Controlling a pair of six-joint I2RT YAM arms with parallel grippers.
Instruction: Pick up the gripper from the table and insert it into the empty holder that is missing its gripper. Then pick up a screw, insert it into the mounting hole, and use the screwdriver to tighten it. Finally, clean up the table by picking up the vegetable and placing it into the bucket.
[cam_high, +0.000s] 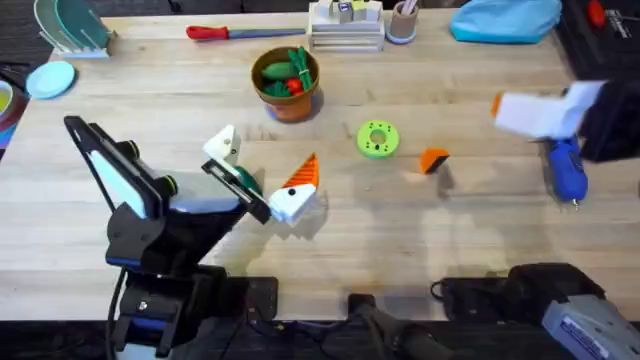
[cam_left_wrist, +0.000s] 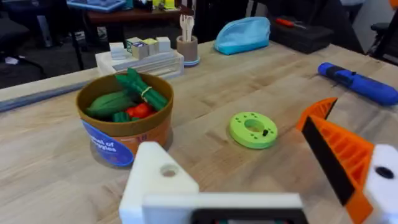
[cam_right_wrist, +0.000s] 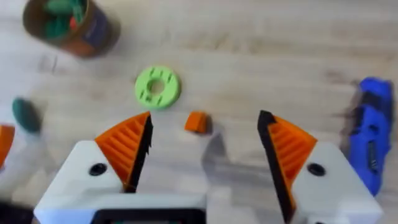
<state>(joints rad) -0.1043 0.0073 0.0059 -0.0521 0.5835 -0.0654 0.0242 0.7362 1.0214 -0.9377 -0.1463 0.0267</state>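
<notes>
While the right jaws (cam_right_wrist: 202, 146) hang wide open over the desk (cam_high: 470, 230), the little orange block (cam_right_wrist: 197, 122) lies between them w/ nothing touching it. At its 3 o'clock is the blue screwdriver (cam_right_wrist: 372, 140); at 10 o'clock, a green ring (cam_right_wrist: 157, 87). Left jaws (cam_left_wrist: 261, 180): open, empty, one orange pad missing.
</notes>
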